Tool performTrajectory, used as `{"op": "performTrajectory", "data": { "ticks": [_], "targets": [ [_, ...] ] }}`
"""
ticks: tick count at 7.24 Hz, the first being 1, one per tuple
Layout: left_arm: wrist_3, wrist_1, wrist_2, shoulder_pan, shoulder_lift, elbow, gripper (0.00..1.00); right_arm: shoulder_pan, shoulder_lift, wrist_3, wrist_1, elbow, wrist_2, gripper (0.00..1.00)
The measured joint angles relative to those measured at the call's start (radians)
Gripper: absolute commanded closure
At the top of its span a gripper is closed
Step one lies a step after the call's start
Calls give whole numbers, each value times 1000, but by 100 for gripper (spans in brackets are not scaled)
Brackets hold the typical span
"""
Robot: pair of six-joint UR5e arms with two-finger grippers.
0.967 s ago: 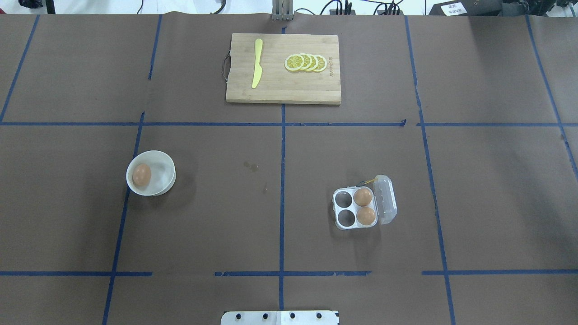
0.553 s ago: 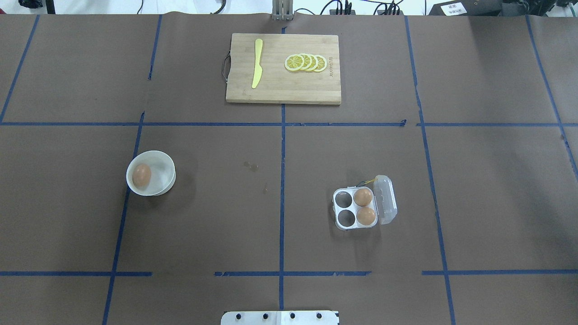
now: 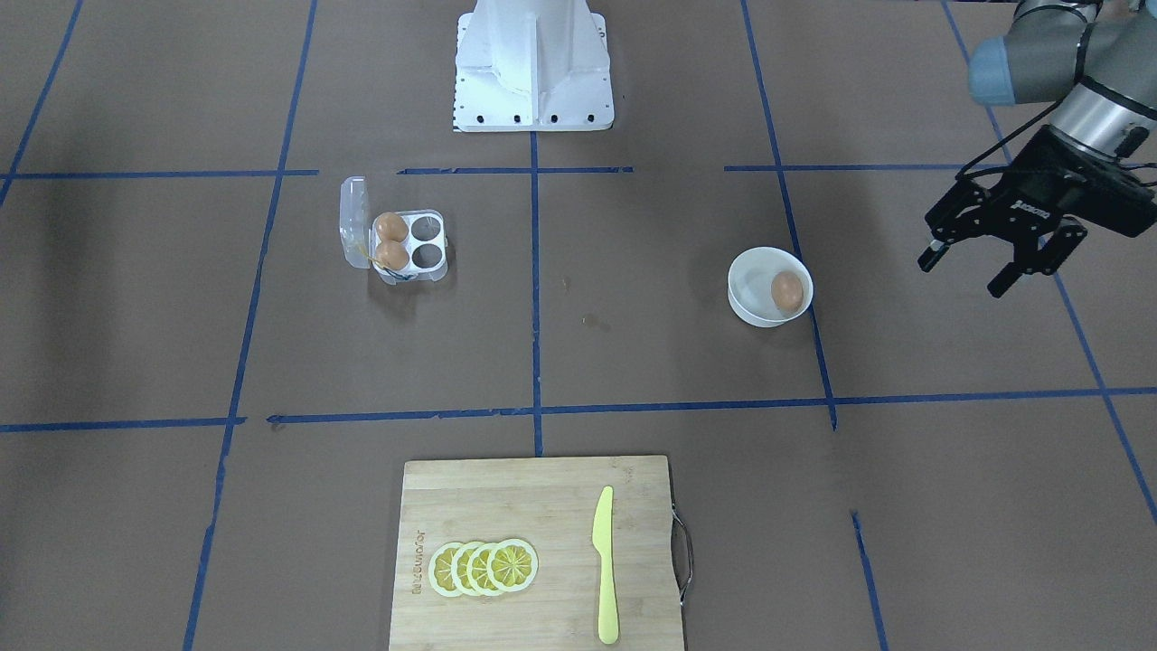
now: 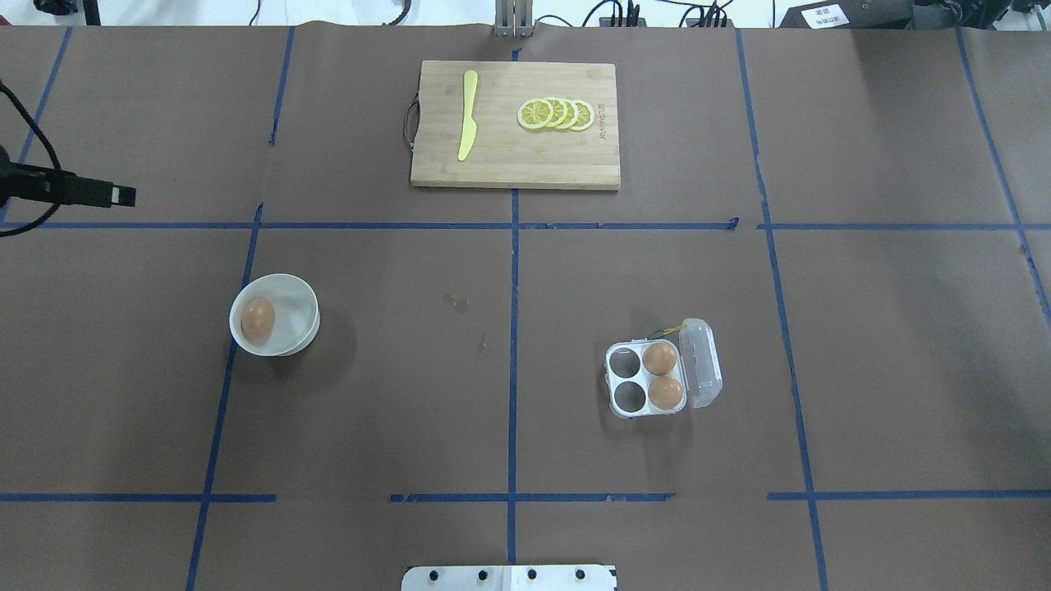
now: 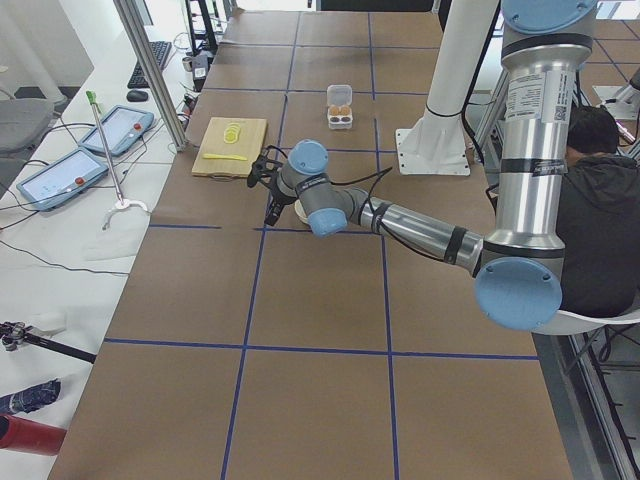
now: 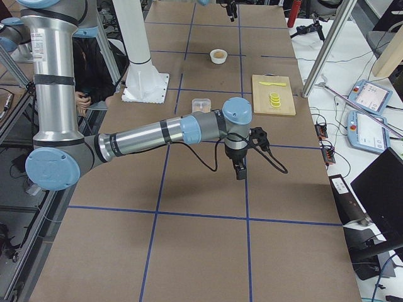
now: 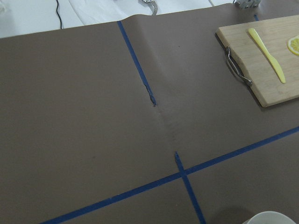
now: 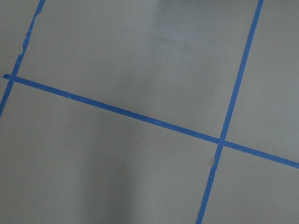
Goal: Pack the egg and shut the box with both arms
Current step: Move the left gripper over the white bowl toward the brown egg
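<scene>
One egg [image 4: 257,318] lies in a round white bowl [image 4: 302,305] on the left; it also shows in the front-facing view [image 3: 786,291]. The clear box [image 4: 629,379] stands right of centre with its lid [image 4: 704,363] open to the right. Two eggs [image 4: 659,358] fill its right cells, and the two left cells are empty. My left gripper [image 3: 958,278] is open and empty, in the air to the outer side of the bowl; its tip shows at the overhead view's left edge [image 4: 115,195]. My right gripper [image 6: 240,171] shows only in the exterior right view, away from the box; it is open.
A wooden cutting board [image 4: 525,160] at the table's far middle carries a yellow knife [image 4: 467,115] and lemon slices [image 4: 556,114]. The white base pedestal [image 3: 533,72] stands at the robot's edge. Blue tape lines cross the brown table cover.
My left gripper's tip has come into the overhead view at the left edge. The bowl, eggs and box have not moved.
</scene>
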Motion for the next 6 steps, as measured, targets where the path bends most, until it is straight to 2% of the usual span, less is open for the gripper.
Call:
{"op": "performTrajectory", "data": {
  "ticks": [1, 2, 3, 6],
  "targets": [
    [-89, 61, 82, 83, -3, -42, 1, 0, 0, 0, 0, -1, 0, 0],
    [-166, 112, 164, 164, -18, -61, 11, 0, -1, 0, 0, -1, 0, 0],
    [-232, 160, 228, 231, -50, -56, 16, 0, -1, 0, 0, -2, 0, 0],
    [-334, 249, 330, 345, -137, 12, 16, 0, -1, 0, 0, -4, -1, 0]
  ]
}}
